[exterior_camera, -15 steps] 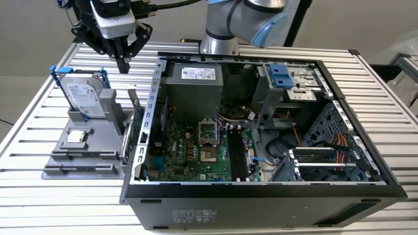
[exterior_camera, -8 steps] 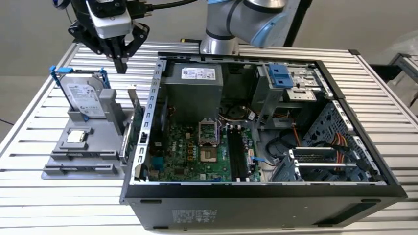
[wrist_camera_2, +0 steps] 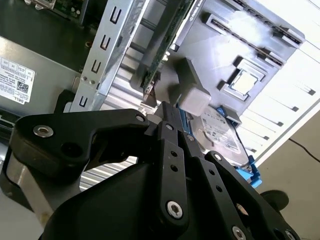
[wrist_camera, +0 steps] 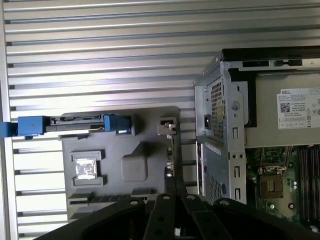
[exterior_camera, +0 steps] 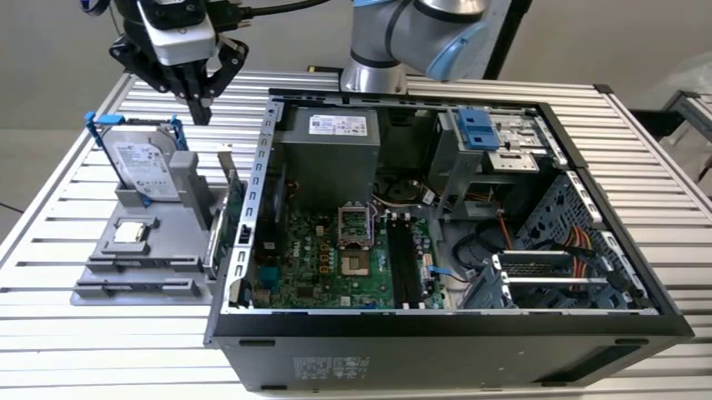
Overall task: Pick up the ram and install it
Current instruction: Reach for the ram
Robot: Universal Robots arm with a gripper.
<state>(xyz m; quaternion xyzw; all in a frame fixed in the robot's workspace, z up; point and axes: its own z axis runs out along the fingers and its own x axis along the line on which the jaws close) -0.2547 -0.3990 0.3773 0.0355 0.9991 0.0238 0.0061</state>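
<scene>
on the exterior view's left, a grey holder tray (exterior_camera: 112, 279) lies on the slatted metal table (exterior_camera: 656, 200). a silver hard drive (exterior_camera: 145, 162) in a blue frame stands upright at the tray's far end. a small square processor chip (exterior_camera: 132, 232) lies flat in a pocket nearer the front.

the gripper (exterior_camera: 200, 115) hangs in the air above the tray's far end, past the hard drive's upper corner. its black fingers point down and are pressed together at the tips, with nothing between them. it touches nothing.

the ram (exterior_camera: 232, 200) stands on its long edge in a slot at the tray's front end. it is well below the gripper. in the first wrist view the ram (wrist_camera: 172, 150) shows as a thin dark line lying crosswise to the left of the fingertips (wrist_camera: 170, 192). in the second wrist view it sits in a long slot at the upper right.

further right sits the open computer case (exterior_camera: 445, 333). inside it are the grey power supply (exterior_camera: 328, 154) at the back and the green motherboard (exterior_camera: 317, 258) below. the black memory slots (exterior_camera: 406, 262) beside the processor socket look empty. on the exterior view's right, a metal cage holds red and yellow cables (exterior_camera: 579, 250).
</scene>
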